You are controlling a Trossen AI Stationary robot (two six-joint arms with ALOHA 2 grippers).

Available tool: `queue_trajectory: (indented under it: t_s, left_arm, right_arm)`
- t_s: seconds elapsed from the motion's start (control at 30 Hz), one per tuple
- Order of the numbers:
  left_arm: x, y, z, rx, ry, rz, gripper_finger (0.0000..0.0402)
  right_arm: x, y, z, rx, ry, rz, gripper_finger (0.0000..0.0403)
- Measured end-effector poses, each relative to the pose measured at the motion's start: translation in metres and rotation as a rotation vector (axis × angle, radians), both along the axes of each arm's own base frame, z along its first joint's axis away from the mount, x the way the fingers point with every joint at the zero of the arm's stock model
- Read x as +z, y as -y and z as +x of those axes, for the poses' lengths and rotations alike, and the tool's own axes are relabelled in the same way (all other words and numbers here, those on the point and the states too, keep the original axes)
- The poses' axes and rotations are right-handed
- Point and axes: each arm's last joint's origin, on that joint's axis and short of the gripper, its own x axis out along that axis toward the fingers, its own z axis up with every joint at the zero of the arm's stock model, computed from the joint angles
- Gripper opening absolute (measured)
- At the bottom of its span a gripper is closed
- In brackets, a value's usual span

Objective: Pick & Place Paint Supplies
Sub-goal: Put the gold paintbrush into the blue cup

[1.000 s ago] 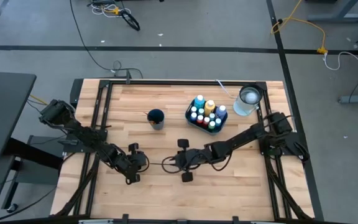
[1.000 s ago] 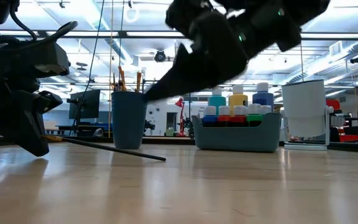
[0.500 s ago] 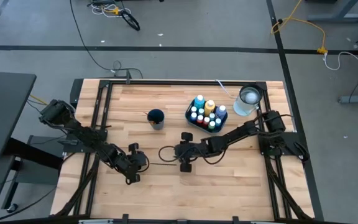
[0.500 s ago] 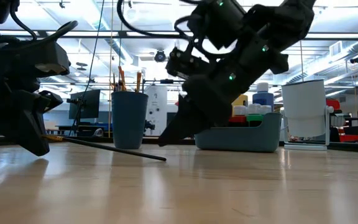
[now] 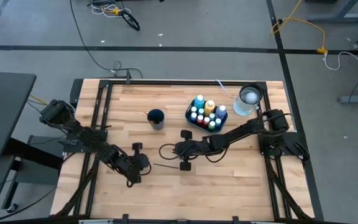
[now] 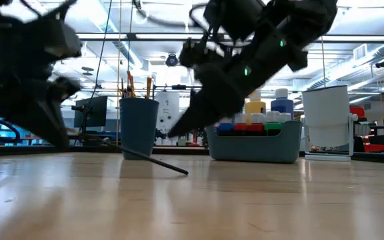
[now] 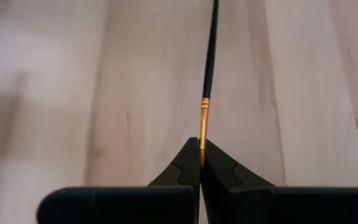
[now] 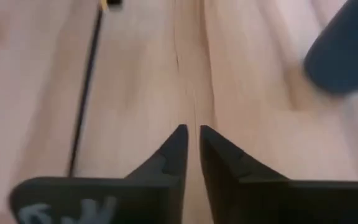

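The paintbrush is clamped at its ferrule end by the left gripper near the table's front left, its handle trailing right. The right gripper is beside it, fingers almost closed and apparently empty, so a handover looks missed or unfinished. The blue cup stands farther back.

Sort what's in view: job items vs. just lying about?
Job:
- paintbrush, pinched in the left end effector
- paint bottles in the grey tray
- blue cup holding brushes

Lying about:
- clear container at the table's back corner
- floor cables
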Motion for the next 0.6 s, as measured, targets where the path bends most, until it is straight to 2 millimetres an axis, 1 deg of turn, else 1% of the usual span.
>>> queue_trajectory:
  t_s: [0.13, 0.27, 0.33, 0.4, 0.47, 0.6]
  left_arm:
    - [0.020, 0.005, 0.009, -0.029, -0.026, 0.099, 0.0001]
    - [0.035, 0.007, 0.012, -0.039, -0.069, 0.136, 0.0001]
    - [0.037, 0.008, 0.013, -0.038, -0.071, 0.132, 0.0001]
    - [0.037, 0.008, 0.013, -0.033, -0.071, 0.124, 0.0001]
    - [0.037, 0.008, 0.013, -0.027, -0.070, 0.120, 0.0001]
    - [0.038, 0.008, 0.014, -0.025, -0.064, 0.119, 0.0001]
  right_arm:
    - [0.022, 0.001, -0.006, 0.002, 0.009, 0.002, 0.0078]
    - [0.037, 0.002, -0.013, -0.014, 0.008, -0.008, 0.0094]
    - [0.041, 0.002, -0.014, -0.002, 0.015, 0.008, 0.0097]
    - [0.043, -0.001, -0.012, 0.050, 0.037, 0.053, 0.0098]
    - [0.047, -0.006, -0.010, 0.119, 0.078, 0.097, 0.0098]
    - [0.043, -0.020, -0.002, 0.210, 0.174, 0.150, 0.0102]
